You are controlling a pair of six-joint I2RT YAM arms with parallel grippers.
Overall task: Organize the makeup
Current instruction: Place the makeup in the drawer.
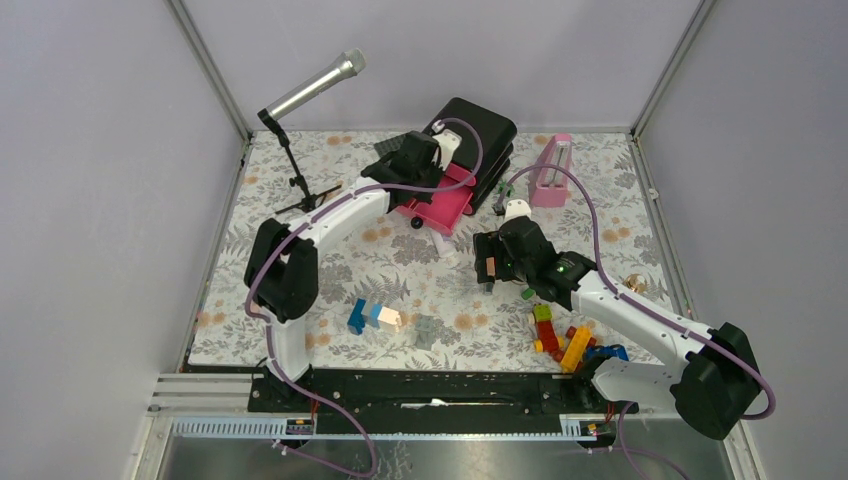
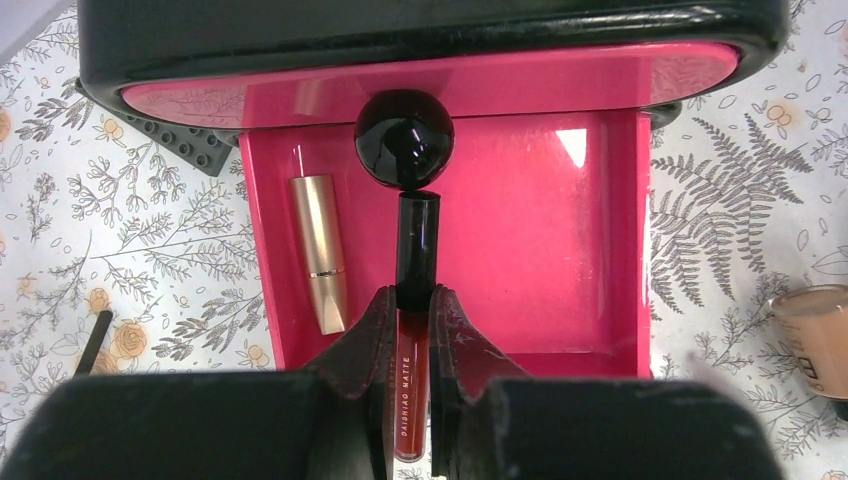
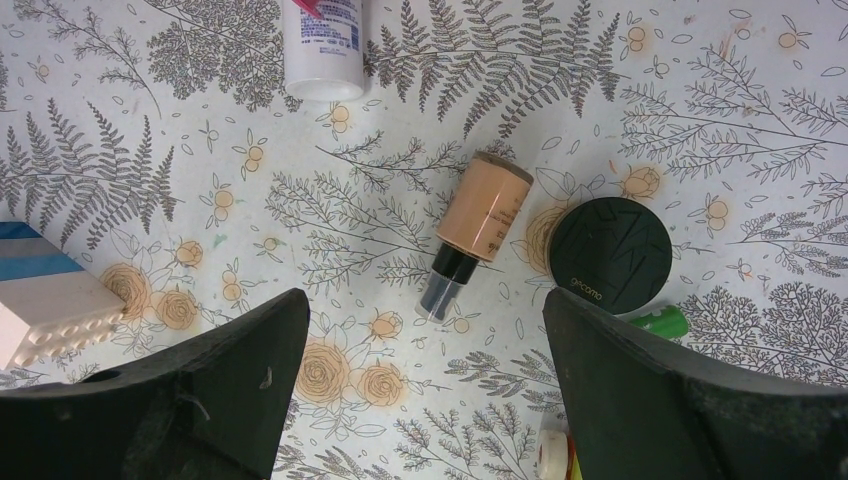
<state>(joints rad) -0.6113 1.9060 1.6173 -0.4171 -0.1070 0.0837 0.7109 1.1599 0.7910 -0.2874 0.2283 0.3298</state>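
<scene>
Pink drawer [image 2: 545, 265] holds rose-gold lipstick [image 2: 322, 255]; L gripper [image 2: 412, 298] pinches red tube [image 2: 411, 355].

"DAIBHIAO MATTE" on lip tube [image 2: 411, 390]; "gecomo", compact [image 3: 610, 255]

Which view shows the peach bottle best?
Right wrist. The peach bottle lies whole on its side, black cap toward the camera, beside the round black compact, framed by the open right claw. Left wrist catches only a cropped end at its right edge. Top external: I can't pick it out.
</scene>
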